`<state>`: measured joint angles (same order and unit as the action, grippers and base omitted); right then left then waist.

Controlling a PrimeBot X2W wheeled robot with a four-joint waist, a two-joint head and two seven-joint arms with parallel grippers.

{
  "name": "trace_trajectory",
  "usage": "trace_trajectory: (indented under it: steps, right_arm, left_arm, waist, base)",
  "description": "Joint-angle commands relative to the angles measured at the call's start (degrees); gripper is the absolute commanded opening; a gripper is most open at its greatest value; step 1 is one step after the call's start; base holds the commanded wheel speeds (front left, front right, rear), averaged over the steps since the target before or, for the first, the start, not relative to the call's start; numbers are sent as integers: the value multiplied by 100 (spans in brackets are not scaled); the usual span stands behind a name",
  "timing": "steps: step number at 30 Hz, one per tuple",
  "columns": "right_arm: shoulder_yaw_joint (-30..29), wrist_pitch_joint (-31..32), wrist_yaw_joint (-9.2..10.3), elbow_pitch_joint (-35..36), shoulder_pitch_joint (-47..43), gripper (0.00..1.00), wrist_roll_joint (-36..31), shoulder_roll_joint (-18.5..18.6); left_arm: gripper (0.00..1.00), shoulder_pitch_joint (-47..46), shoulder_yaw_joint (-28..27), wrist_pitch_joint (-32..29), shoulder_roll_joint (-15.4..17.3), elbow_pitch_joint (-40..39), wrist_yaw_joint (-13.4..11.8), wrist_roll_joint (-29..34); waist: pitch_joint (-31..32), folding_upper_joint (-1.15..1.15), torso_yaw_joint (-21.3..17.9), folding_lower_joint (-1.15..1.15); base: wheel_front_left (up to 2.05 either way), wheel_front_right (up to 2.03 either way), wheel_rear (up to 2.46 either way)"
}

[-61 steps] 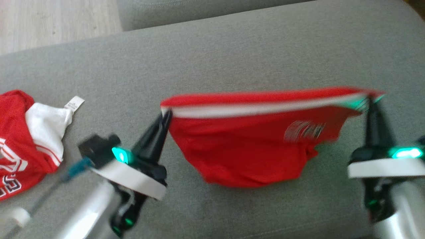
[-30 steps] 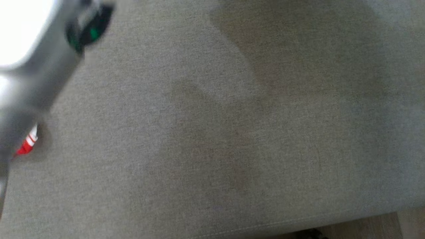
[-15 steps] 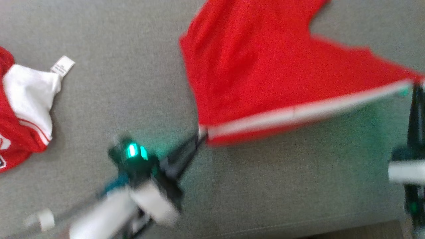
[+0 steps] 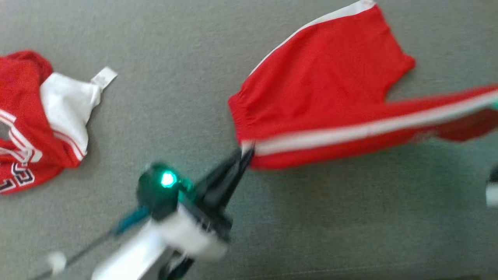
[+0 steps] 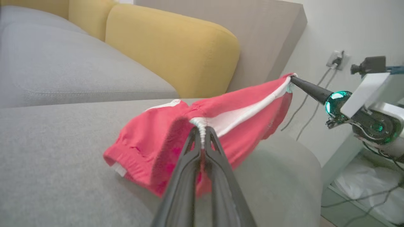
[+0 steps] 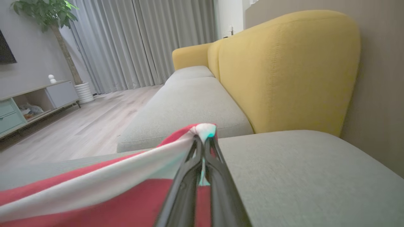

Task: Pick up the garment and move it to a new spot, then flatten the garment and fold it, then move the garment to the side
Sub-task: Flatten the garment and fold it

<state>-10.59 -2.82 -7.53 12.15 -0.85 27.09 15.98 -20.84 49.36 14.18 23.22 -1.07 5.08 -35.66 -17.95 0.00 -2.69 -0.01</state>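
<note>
Red shorts [image 4: 323, 97] with white stripe, centre-right of frame, stretched over grey sofa cushion [image 4: 175, 58] — left gripper [image 4: 246, 152] and right gripper [image 6: 202, 138] each clamped on striped edge

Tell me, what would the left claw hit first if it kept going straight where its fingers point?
The red shorts: the left gripper is shut on their white-striped edge, so that cloth comes first. Beyond it, probably the yellow back cushion, though depth is unclear.
</note>
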Motion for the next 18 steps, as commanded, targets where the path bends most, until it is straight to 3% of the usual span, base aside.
trace_trajectory:
  steps: [1, 8, 18]
  right_arm:
    - [61, 90, 4, 36, 403, 0, -59, 138]
    - [458, 414, 4, -1515, 2299, 0, -420, 449]
    - [1561, 326, 4, -3569, 4370, 0, -442, 898]
  left_arm:
    - [0, -441, -295, -38, -43, -51, 21, -113]
    - [0, -1495, -622, -278, -752, 948, 133, -834]
    - [0, -2476, -574, -480, -1300, 2094, 228, -1490]
  waist:
    - [-187, 0, 145, 1]
    - [-841, 0, 474, 1]
    - [-1475, 0, 823, 1]
  base:
    - [0, 0, 0]
    - [0, 0, 0]
    - [0, 0, 0]
